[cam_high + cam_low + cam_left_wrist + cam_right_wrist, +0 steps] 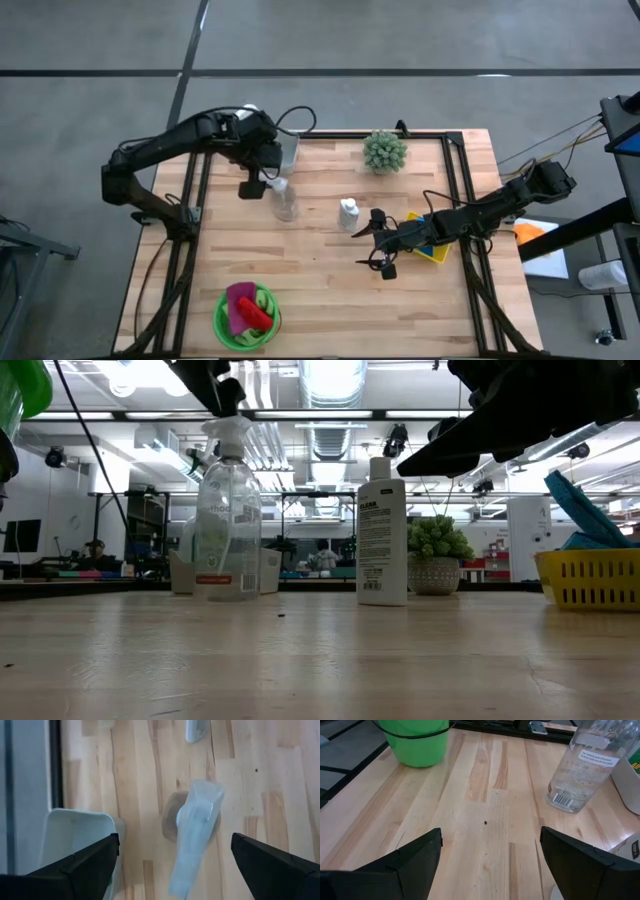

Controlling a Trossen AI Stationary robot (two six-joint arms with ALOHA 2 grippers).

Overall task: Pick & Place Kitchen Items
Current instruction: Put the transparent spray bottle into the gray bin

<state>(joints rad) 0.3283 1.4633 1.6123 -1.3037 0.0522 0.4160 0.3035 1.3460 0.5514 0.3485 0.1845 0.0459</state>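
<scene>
The left pincer (254,186) is hovering directly above the clear plastic spray bottle (285,201), fingers spread wide and holding nothing. The bottle is standing upright on the pale wooden surface (320,290), long axis vertical, beside a white open container (287,152) at the far left corner. In the left wrist view the trigger head (197,820) is lying between the 2 fingers, its nozzle running roughly along the gap. Judgement: the step in hand is either a release just made or an approach to grasp; the frames do not settle which.

The right pincer (383,247) is hanging near mid-surface, also wide and empty, close to the small white bottle with a printed label (348,212), which is standing upright. A yellow mesh basket (432,245) sits beneath that arm.

The next move likely calls for a descent and closure on 1 bottle, then transfer toward the green round tub (246,318) holding pink and red items.
</scene>
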